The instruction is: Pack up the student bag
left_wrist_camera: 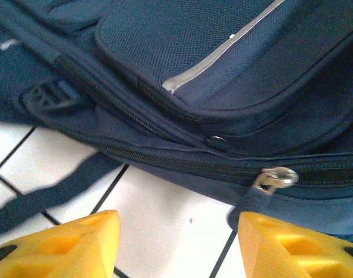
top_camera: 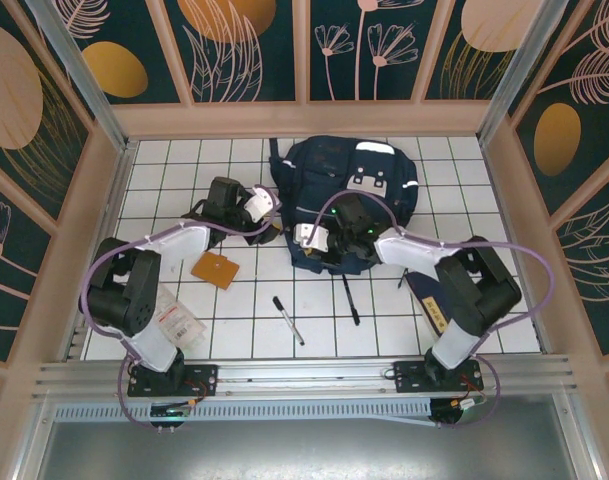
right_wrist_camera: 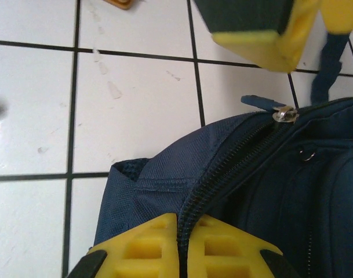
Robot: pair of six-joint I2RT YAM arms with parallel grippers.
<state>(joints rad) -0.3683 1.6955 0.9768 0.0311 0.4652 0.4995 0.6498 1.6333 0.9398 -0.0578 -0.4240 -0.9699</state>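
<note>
Pinching zip-edge fabric of student bag (top_camera: 356, 185), lying mid-width by far edge of table (top_camera: 164, 180), with clenched right gripper (right_wrist_camera: 177, 243). Hovering released left gripper (left_wrist_camera: 176, 246) just short of zip pull (left_wrist_camera: 275, 178), sitting ahead just beyond one fingertip; likely calling for left gripper, being nearer.

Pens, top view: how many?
2. The left pen lies on the table in front of the student bag; the right pen lies beside it, closer to the bag. Others may be hidden.

Light: was bright and even, from above.
Shadows: were soft and faint on the tiles (top_camera: 244, 310).
Blur: the strap (left_wrist_camera: 43, 200) was smeared.
Focus: the bag (right_wrist_camera: 164, 174) weave was crisp.
</note>
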